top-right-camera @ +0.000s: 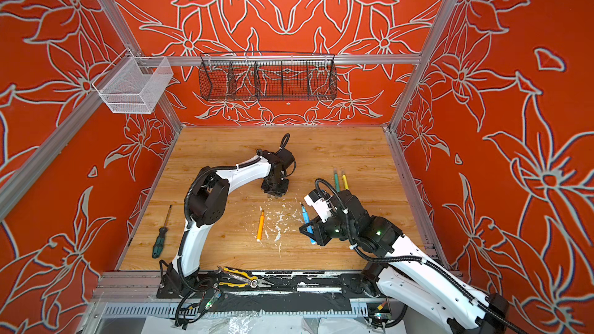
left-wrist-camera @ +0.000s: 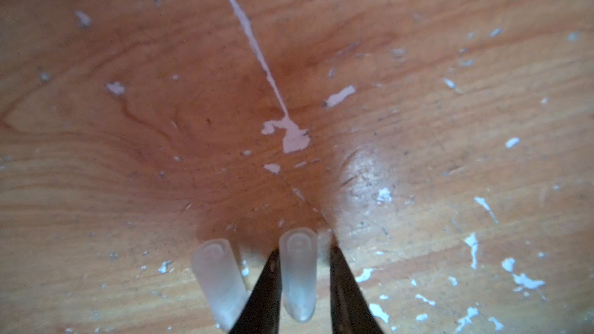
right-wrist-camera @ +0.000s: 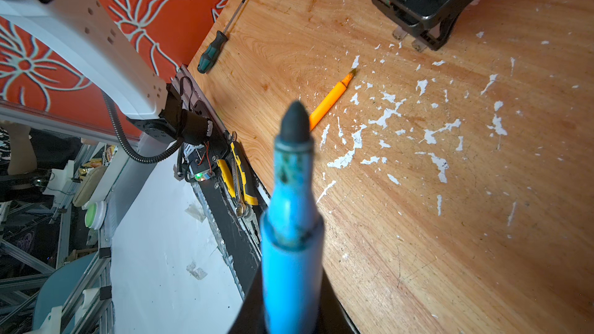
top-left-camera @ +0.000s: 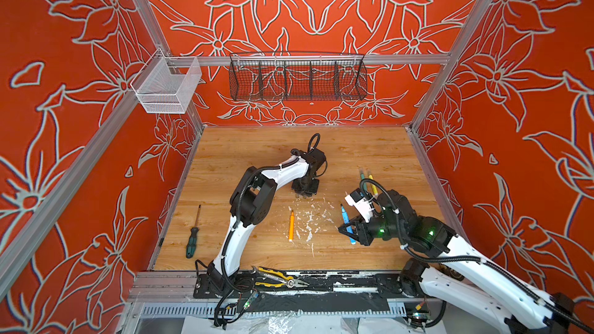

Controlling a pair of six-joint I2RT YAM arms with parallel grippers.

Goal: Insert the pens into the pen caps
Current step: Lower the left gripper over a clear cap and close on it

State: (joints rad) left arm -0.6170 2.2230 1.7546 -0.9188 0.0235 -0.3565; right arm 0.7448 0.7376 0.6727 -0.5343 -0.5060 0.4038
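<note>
On the pale wood-grain tabletop (top-left-camera: 244,155), flecked with white debris (top-left-camera: 310,220), 2 robot arms work at capping 4 marker pens. The right gripper (top-left-camera: 349,232) is clamped tight on the barrel of the slim blue marker pen (right-wrist-camera: 291,252), carried clear of the table near the right side in both top views, its dark tip pointing free. The left gripper (top-left-camera: 303,191) is down on the table at centre, and its dark fingers (left-wrist-camera: 263,297) stand narrow on either side of 1 small clear plastic pen cap (left-wrist-camera: 299,277). 1 finger lies against the cap, with a sliver of wood showing on the other side, so nothing is gripped yet.

A 2nd clear cap (left-wrist-camera: 218,284) lies just beside it, outside the jaws. The orange marker pen (top-left-camera: 291,225) lies loose on the table between the arms. The green marker pen (top-left-camera: 362,176) and yellow marker pen (top-left-camera: 373,185) lie side by side toward the back right.

The caps look feather-light, hard and slick, likely to skid or pop out under an off-centre squeeze, so a hold across the middle of the wall seems safest. The blurred wrist view leaves it unclear which end is the open mouth. The stiff, light pen suits its mid-barrel hold.
</note>
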